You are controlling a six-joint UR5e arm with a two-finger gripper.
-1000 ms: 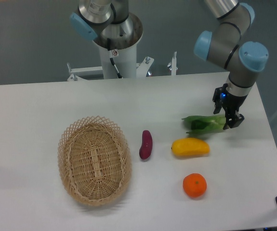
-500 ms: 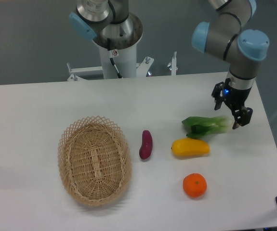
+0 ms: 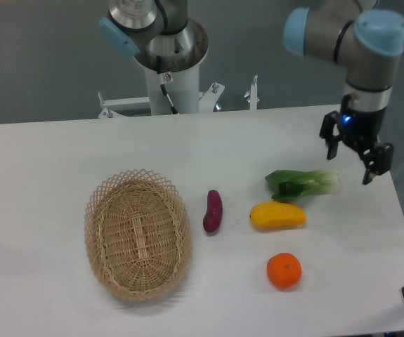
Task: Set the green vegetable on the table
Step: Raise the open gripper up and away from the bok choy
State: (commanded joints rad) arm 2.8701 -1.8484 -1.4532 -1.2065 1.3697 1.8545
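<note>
The green vegetable (image 3: 301, 184) lies flat on the white table (image 3: 61, 147) at the right, dark leaves to the left and pale stalk end to the right. It rests just above the yellow fruit (image 3: 277, 215). My gripper (image 3: 349, 162) hangs above and to the right of the stalk end, apart from it. It is open and empty.
An oval wicker basket (image 3: 138, 232) stands at the left. A purple eggplant-like piece (image 3: 213, 210) lies beside it. An orange (image 3: 284, 270) sits near the front. The arm's base column (image 3: 170, 63) stands behind the table's far edge. The table's right edge is close to the gripper.
The gripper rose up and to the right. The vegetable now lies on the table by itself.
</note>
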